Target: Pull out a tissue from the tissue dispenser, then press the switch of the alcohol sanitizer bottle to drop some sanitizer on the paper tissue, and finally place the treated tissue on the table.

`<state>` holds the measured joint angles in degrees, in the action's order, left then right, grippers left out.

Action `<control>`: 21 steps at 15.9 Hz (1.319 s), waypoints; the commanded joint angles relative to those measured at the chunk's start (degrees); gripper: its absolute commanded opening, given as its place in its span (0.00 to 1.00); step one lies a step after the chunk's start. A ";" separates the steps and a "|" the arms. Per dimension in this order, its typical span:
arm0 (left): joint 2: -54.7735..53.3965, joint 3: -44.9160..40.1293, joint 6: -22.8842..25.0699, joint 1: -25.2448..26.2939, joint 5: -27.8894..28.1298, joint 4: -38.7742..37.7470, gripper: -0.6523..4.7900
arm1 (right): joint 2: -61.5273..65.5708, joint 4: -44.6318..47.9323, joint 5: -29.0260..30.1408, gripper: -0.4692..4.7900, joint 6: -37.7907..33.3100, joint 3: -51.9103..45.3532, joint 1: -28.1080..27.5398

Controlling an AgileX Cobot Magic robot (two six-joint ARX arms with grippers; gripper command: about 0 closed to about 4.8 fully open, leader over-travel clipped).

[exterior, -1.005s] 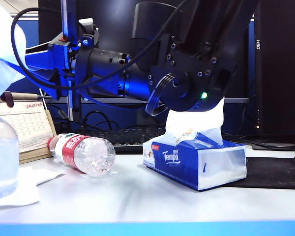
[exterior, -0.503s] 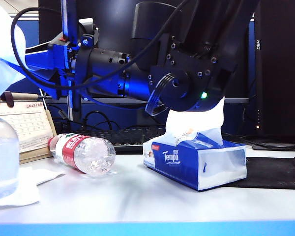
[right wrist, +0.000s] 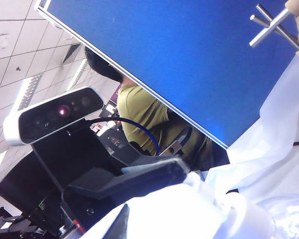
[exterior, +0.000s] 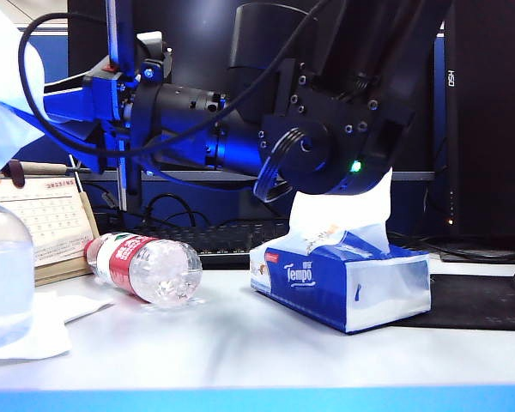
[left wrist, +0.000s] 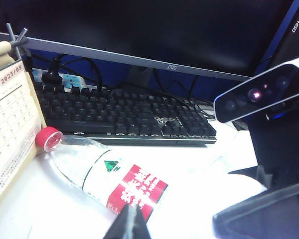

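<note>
A white tissue hangs blurred at the top left of the exterior view. In the right wrist view that tissue drapes over my right gripper, which is shut on it. The right arm reaches across to the left above the blue Tempo tissue dispenser, where another sheet stands up. The clear alcohol sanitizer bottle stands at the far left; its switch is hidden. My left gripper is shut and empty in front of a lying red-labelled water bottle.
The water bottle lies left of the dispenser. A flat tissue rests on the table beside the sanitizer bottle. A desk calendar, keyboard and monitor stand behind. A black mat lies at the right.
</note>
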<state>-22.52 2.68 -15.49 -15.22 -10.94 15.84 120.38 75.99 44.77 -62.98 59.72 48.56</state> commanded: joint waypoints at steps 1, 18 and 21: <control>-1.18 -0.87 -1.01 -0.02 -2.14 -7.93 0.11 | -0.28 1.57 0.15 0.08 0.22 0.26 0.15; -1.11 30.58 18.25 0.02 13.09 -20.68 0.11 | -0.44 4.96 4.90 0.08 -1.84 0.28 -4.46; 1.33 30.97 19.96 0.02 18.82 -19.74 0.11 | -0.85 5.05 9.33 0.08 -3.10 0.28 -8.41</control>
<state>-22.17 33.26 3.88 -15.25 6.04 -5.17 120.33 79.88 52.27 -65.80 59.75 40.53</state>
